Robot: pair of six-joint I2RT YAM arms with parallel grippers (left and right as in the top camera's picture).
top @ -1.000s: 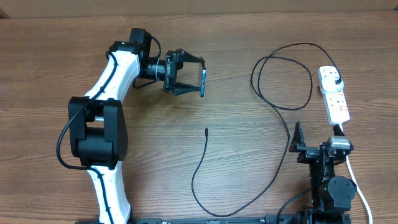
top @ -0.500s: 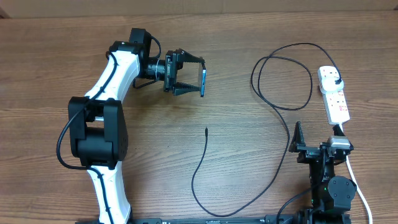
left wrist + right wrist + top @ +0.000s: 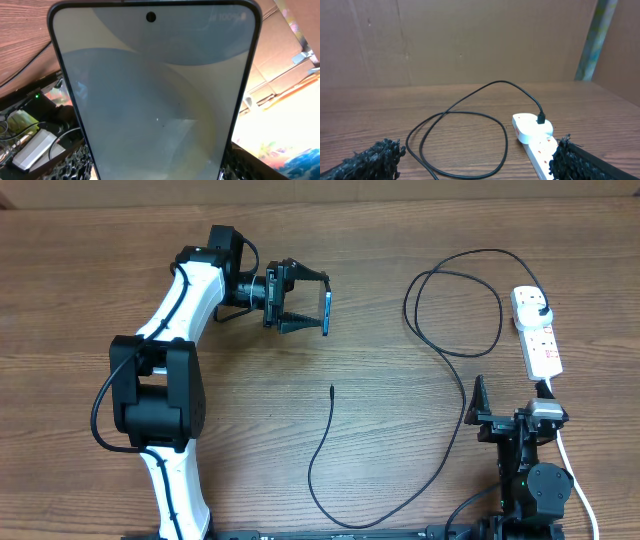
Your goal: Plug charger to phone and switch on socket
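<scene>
My left gripper [image 3: 303, 303] is shut on the phone [image 3: 326, 312], holding it on edge above the table's back middle. In the left wrist view the phone's pale screen [image 3: 155, 95] fills the frame between the fingers [image 3: 75, 162]. The charger [image 3: 318, 450] lies loose on the table with its connector tip [image 3: 331, 388] below the phone and apart from it. The cable loops [image 3: 455, 117] right into a white adapter [image 3: 530, 126] on the socket [image 3: 538, 335]. My right gripper [image 3: 475, 167] stands open near the socket [image 3: 542, 147], holding nothing.
A white cord [image 3: 575, 475] runs from the socket down past the right arm's base [image 3: 535, 480]. The left arm [image 3: 160, 380] stretches across the left side. A brown cardboard wall [image 3: 470, 40] stands behind the table.
</scene>
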